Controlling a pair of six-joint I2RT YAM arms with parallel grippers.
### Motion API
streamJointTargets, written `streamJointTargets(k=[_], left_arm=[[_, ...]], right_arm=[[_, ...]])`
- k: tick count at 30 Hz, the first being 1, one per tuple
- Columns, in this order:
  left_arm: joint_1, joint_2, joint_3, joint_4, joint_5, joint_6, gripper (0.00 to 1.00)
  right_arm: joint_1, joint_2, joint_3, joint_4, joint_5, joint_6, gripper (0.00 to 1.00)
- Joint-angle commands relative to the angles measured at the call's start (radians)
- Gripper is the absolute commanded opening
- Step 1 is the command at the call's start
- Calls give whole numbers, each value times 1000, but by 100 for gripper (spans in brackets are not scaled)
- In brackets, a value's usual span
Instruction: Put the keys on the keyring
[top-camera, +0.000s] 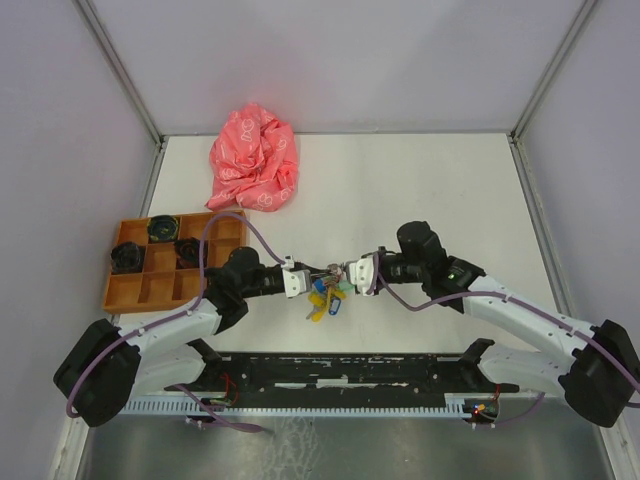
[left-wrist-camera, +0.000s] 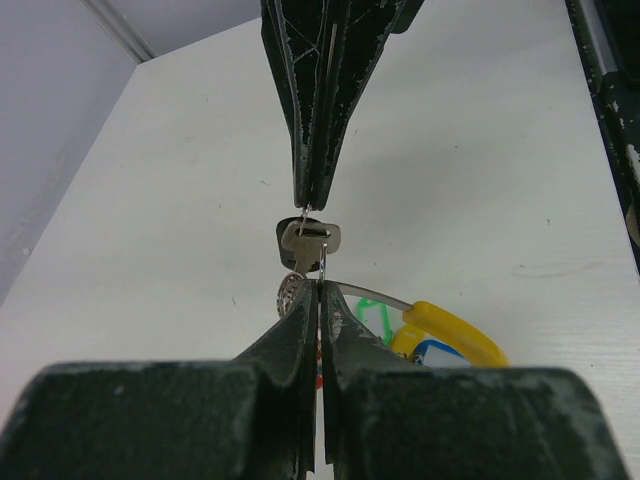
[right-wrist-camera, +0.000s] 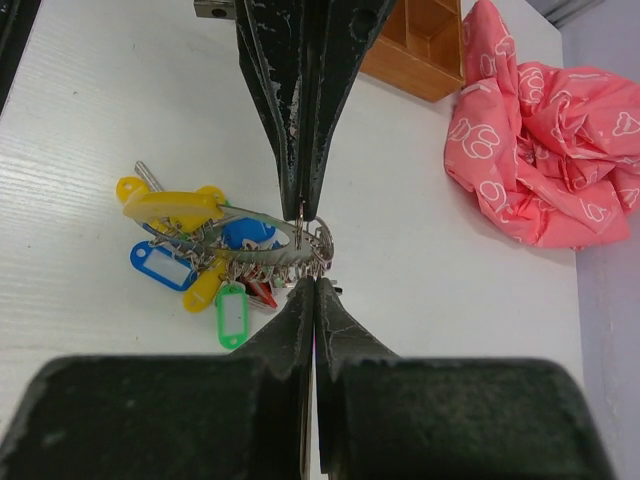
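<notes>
- Nearest my left wrist camera, my left gripper (left-wrist-camera: 319, 288) is pressed fully shut, its tips nipping the thin wire of the keyring (left-wrist-camera: 323, 262)
- Opposite it in that view, my right gripper (left-wrist-camera: 310, 203) reaches in from the top, also shut tight on the wire; a silver key (left-wrist-camera: 312, 240) hangs between the two tips, a dark head just behind it, above the white table (left-wrist-camera: 480, 180)
- A yellow tag (left-wrist-camera: 455, 332) and a green tag (left-wrist-camera: 374, 312) show just right of my left fingers
- From my right wrist camera, both grippers meet tip to tip at the ring, and the bunch trails left with a blue tag (right-wrist-camera: 165, 268); a red bit (right-wrist-camera: 262, 293) peeks out, too hidden to tell what it is
- A pink cloth (right-wrist-camera: 540, 150) and a wooden tray (right-wrist-camera: 430, 40) lie beyond
- From above, the grippers meet near the table's middle, the bunch just on my side of them
</notes>
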Motion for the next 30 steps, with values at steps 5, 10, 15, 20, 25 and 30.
streamJointTargets(k=[5,10,15,20,25,30], left_arm=[[3,-7,26,64,31,24,3],[2,-11,22,65,15,22,3],[1,-16,21,64,8,23,3],[2,-13,25,63,17,20,3],[2,-16,24,64,21,19,3],[2,-16,25,64,24,18,3]], right_arm=[[15,5,9,49,-10,9,1],[15,11,28,-6,-21,12,1],[15,8,31,-6,-24,25,1],[17,11,28,27,-45,56,1],[17,18,27,49,-56,75,1],[17,17,27,62,-58,88,1]])
